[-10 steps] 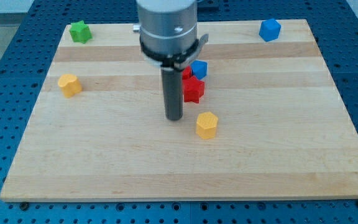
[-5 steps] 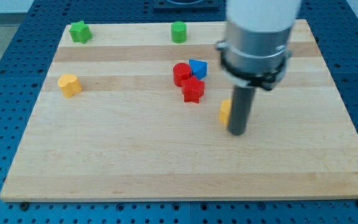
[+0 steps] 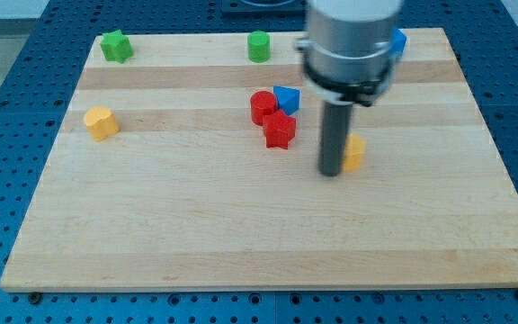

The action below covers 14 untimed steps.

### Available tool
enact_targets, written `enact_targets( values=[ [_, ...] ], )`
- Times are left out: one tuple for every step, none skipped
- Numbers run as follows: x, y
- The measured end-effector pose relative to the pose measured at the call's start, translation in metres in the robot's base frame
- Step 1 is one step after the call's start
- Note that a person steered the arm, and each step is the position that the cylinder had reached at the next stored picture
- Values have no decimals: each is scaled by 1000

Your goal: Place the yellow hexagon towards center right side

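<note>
The yellow hexagon [image 3: 355,153] sits on the wooden board [image 3: 196,234], right of the middle, partly hidden by my rod. My tip [image 3: 331,172] rests on the board just left of the hexagon, touching or nearly touching it. The rod and the arm above it are blurred.
A red cylinder [image 3: 262,106], a blue block [image 3: 287,98] and a red star [image 3: 280,131] cluster left of the rod. A green star [image 3: 114,45] and a green cylinder [image 3: 258,45] lie along the top edge. A blue block [image 3: 397,40] peeks from behind the arm. A yellow block [image 3: 101,121] sits at the left.
The yellow hexagon has moved right and slightly up across the frames. My rod swung right past it, then came back to its left side.
</note>
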<state>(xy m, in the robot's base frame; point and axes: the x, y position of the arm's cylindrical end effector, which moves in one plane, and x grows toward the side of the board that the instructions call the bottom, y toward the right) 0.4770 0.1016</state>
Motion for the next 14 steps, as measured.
enact_targets(
  values=[
    [0, 54],
    [3, 38],
    [6, -13],
    [-6, 9],
    [-24, 76],
    [-44, 116],
    [-31, 97],
    [-13, 49],
    [-16, -1],
    [-30, 7],
    [-40, 59],
    [-53, 112],
    [-51, 115],
    [-35, 66]
  ],
)
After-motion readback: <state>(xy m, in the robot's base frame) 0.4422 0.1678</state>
